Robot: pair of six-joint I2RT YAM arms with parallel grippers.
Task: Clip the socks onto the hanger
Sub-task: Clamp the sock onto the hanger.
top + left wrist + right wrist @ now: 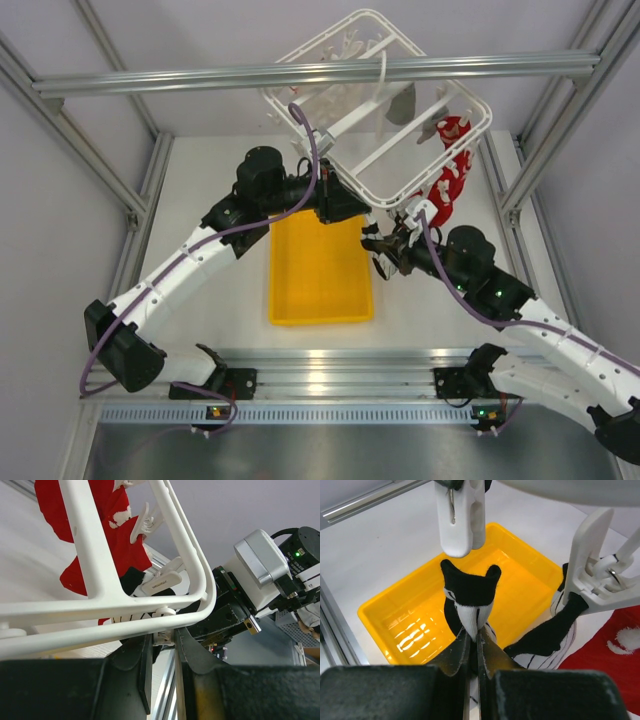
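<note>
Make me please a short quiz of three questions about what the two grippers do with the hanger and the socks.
1. True or false: the right gripper is open.
2. What does the left gripper grip? A the hanger; B the yellow tray; C the aluminium beam.
3. Fill in: the striped sock in the right gripper sits just below a white ____.
Key: 1 false; 2 A; 3 clip.

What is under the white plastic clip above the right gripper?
A black-toed white sock, held in the right gripper, then the yellow rectangular tray. The sock's lower part is covered.
</note>
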